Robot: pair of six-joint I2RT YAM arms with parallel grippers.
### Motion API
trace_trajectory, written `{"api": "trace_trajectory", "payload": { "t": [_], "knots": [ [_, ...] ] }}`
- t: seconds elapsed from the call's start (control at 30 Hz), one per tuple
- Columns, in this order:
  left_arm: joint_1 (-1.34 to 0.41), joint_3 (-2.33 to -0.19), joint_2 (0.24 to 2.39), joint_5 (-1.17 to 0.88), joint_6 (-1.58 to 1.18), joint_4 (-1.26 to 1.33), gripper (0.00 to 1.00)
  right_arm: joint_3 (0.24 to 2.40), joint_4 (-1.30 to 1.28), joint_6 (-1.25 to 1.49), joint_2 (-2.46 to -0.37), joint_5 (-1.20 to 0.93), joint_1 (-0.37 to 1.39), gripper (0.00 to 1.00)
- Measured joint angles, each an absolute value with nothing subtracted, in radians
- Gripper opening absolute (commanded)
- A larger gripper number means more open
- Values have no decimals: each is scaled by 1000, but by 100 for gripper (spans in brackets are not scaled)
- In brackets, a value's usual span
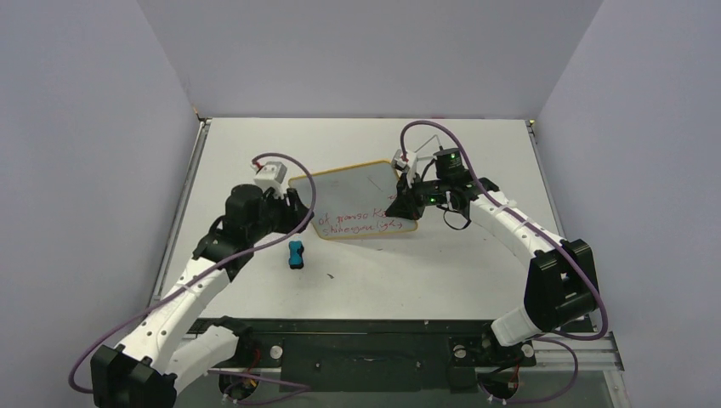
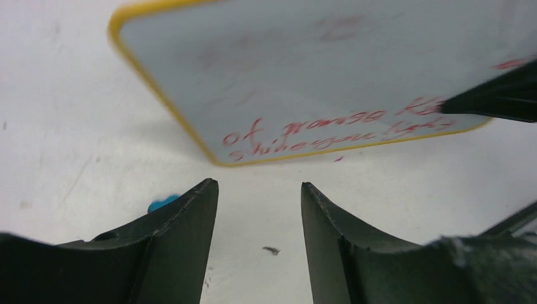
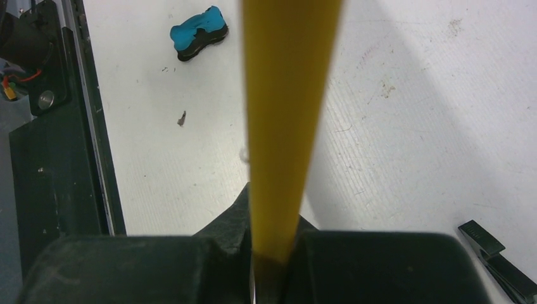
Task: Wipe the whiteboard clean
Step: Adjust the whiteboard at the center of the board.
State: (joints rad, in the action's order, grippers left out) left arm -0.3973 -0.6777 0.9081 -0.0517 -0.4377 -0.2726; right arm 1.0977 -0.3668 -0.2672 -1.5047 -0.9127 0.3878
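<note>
1. A white table [image 1: 383, 280] carries both arms. Each is bent at the elbow and reaches forward and inward over it.
2. The small rectangular whiteboard with a thin yellow-toned frame [image 1: 357, 191] is between the two grippers. Its right edge is pinched in the right gripper [image 1: 401, 206]. In the right wrist view the frame edge [image 3: 285, 126] runs straight out from between the closed fingers [image 3: 273, 250]. Whether the board's lower edge touches the table cannot be told.
3. The left gripper [image 1: 293, 208] is held well above the table with its fingers spread and nothing between them [image 2: 259, 187]. The board's corner [image 2: 304, 76] lies just ahead of the fingertips, apart from them.
4. Two lines of red handwriting are seen along the board's near edge. "of" can be read; the rest is unclear, and its end is covered by the right finger.
5. A small blue-and-black eraser block [image 1: 295, 253] lies on the table on the near side of the left gripper. It is mostly hidden by that gripper's finger in the left wrist view [image 2: 163, 202].
</note>
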Motion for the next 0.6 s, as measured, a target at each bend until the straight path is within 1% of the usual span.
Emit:
{"api": "trace_trajectory", "payload": {
  "t": [0.1, 0.17, 0.3, 0.4, 0.6],
  "knots": [
    [-392, -842, 987, -212, -271, -270, 49, 1100, -374, -305, -1505, -920, 389, 0],
    [-374, -927, 1028, -345, -139, -252, 52, 1105, -384, -334, -1505, -925, 392, 0],
    [-324, -991, 1073, -548, 116, -221, 55, 1120, -419, -410, -1505, -935, 395, 0],
    [-281, -1062, 1174, -707, 260, -258, 56, 1129, -443, -461, -1505, -944, 398, 0],
    [-247, -1118, 1315, -844, 410, -316, 57, 1137, -471, -524, -1505, -959, 400, 0]
  ]
}}
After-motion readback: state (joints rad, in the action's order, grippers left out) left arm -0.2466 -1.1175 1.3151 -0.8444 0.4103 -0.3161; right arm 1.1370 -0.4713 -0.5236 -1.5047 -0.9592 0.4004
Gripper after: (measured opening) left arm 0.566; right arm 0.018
